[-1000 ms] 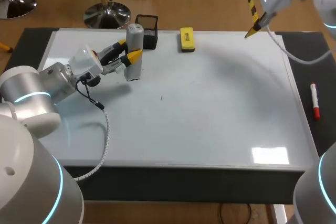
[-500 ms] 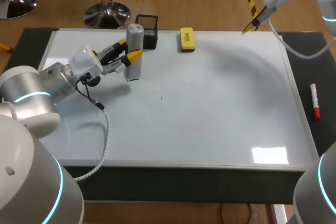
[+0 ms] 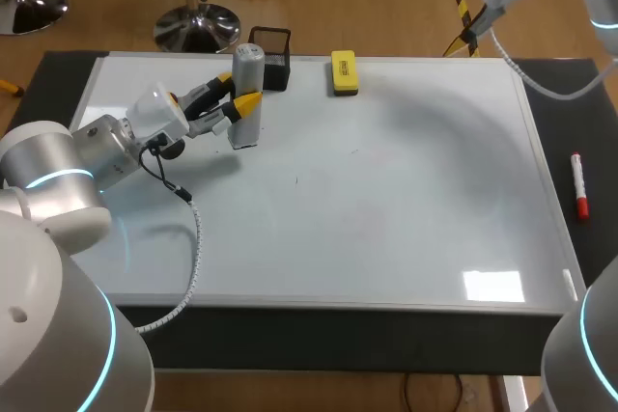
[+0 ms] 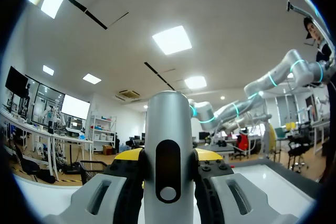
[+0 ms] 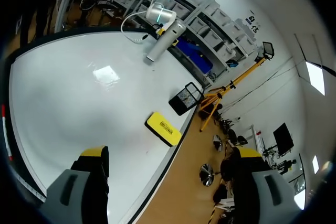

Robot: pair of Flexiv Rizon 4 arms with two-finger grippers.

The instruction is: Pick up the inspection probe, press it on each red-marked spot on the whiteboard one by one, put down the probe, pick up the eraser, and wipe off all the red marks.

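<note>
my left gripper (image 3: pixel 234 95) is clamped on the grey probe (image 3: pixel 249 67), upright at the whiteboard's (image 3: pixel 386 209) far left; its base is cut off in the wrist view. yellow eraser (image 3: pixel 343 72) at the far edge, label unreadable. right gripper (image 5: pixel 171 152) spread wide, holding nothing, past the far right corner.

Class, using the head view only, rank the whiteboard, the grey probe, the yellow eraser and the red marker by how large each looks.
1. the whiteboard
2. the probe
3. the eraser and the marker: not ranked, since the marker looks longer and the eraser wider.
</note>
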